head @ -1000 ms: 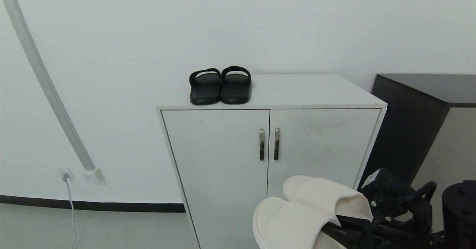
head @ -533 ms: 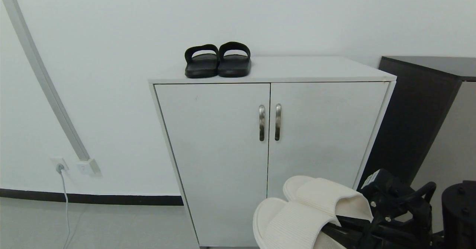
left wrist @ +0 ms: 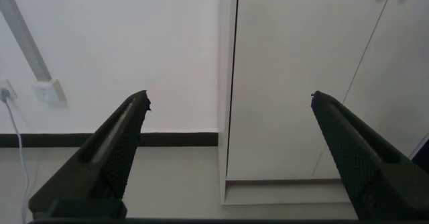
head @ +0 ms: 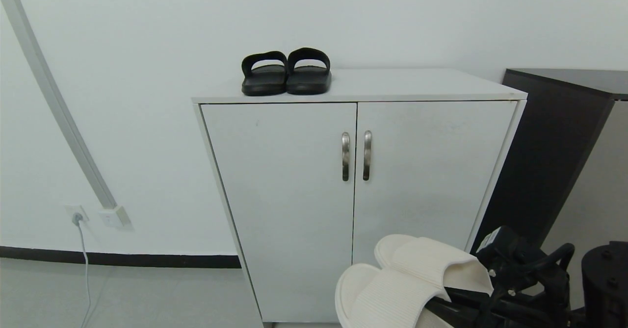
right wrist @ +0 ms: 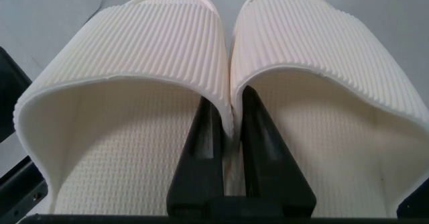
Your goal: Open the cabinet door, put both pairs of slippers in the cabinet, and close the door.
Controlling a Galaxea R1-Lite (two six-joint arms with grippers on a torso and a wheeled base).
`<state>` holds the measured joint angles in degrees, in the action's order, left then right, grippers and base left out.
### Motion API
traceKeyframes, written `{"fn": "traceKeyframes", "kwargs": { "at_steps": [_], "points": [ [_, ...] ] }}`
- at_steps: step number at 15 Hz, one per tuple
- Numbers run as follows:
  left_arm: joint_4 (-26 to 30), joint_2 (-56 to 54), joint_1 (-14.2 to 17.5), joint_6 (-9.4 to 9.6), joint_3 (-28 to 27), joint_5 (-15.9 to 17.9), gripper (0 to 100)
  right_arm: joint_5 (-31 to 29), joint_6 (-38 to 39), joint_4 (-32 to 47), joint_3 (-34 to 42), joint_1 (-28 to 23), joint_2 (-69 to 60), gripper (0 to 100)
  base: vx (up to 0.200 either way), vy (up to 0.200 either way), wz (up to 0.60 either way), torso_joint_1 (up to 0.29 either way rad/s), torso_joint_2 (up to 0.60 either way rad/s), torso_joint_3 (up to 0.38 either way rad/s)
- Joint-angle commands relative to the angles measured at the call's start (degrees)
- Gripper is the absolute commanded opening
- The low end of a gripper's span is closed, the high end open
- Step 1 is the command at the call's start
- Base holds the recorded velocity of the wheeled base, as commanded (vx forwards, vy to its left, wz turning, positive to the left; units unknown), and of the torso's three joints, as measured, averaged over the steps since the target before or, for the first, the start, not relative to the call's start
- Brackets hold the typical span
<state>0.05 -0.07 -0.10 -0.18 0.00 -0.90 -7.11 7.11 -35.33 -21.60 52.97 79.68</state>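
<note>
- Right gripper is nearly closed: its two dark fingers pinch the touching inner walls of one pair of cream slippers, one finger inside each slipper.
- Left gripper is spread wide and grips nothing; the cabinet's lower left corner and the wall are ahead of it.
- Slippers: two pairs, four in all.
- Cream pair: ribbed upper straps, dimpled footbeds, rounded toes pointing away from the right gripper toward the cabinet, side by side and touching.
- Black slippers: a plain, smooth pair with arched straps, standing close together on the cabinet top near its left end, well above the right gripper and off to its left.
- One white cabinet stands ahead of both grippers, with two doors, left and right, both shut.
- Two upright metal handles sit just beside each other where the doors meet, higher than the held pair.
</note>
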Motion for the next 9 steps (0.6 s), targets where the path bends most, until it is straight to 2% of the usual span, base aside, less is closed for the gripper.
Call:
{"fn": "traceKeyframes", "kwargs": {
  "at_steps": [1,3,5,6,7,8,9],
  "points": [
    [0.04,0.07,0.01,0.09,0.00,-0.06,100,-0.01,0.01,0.00,0.24,0.03,0.04,0,0.000,0.000,0.00,0.000,0.00,0.000],
    [0.04,0.07,0.01,0.18,0.00,-0.33,100,-0.19,0.01,-0.09,0.16,0.03,-0.14,0,0.000,0.000,0.00,0.000,0.00,0.000],
    [-0.05,1.48,0.01,-0.17,-0.53,-0.42,100,-0.36,-0.08,-0.09,0.24,0.03,-0.40,0,0.000,0.000,0.00,-0.027,0.14,0.139],
    [-0.49,3.50,-0.08,-2.37,-4.48,-0.06,100,-0.19,-0.60,-0.09,0.33,0.03,-0.58,0,0.000,0.000,0.00,-0.002,0.06,0.061],
    [-0.49,7.81,-0.61,-9.05,-11.43,0.64,100,-0.10,-0.95,-0.09,0.51,-0.06,-0.66,0,0.000,0.000,0.00,0.000,0.00,0.000],
    [-0.49,12.55,-1.05,-11.16,-15.91,2.57,100,-0.01,-1.13,-0.09,0.51,0.03,-0.58,0,0.000,0.000,0.00,0.000,0.00,0.000],
    [-0.66,17.65,-1.66,-10.80,-17.23,7.49,100,-0.01,-1.31,-0.09,0.51,0.03,-0.49,0,0.000,0.000,0.00,0.000,0.00,0.000]
  ]
}}
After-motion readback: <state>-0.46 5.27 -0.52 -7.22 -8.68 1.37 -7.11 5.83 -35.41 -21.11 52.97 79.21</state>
